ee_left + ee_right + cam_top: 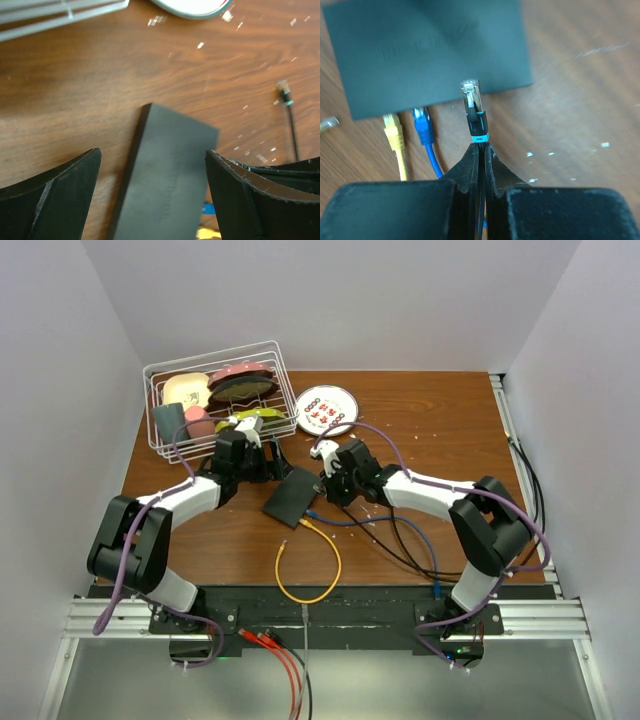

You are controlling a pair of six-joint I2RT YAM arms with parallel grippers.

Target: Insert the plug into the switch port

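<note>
The brown wooden surface [440, 430] carries everything. A white wire basket [212, 353] of mixed coloured items stands just beyond the left fingers [60, 192], on their outer side. Those fingers are spread wide. The flat black box [167, 175] lies on the surface between them, nearer the finger on the right of the left wrist view. The finger on the left of that view does not touch it; whether the one on the right touches it cannot be told.

A round white plate [327, 392] with red markings lies beyond both sets of fingers, roughly between them. A yellow cable [330, 575] loops on the surface nearer the arm bases than the right fingers [468, 167]. Beside a blue cable [423, 125], it runs into the box edge [507, 86] facing those fingers, left of their tips. No single switch port can be made out along that edge.

The right fingers are pressed nearly together, pinching a black cable just behind the plug [471, 97]. The plug, banded in teal, points straight ahead of the fingertips toward that edge, right of the blue connector. Its clear tip is fully in view, outside the box.
</note>
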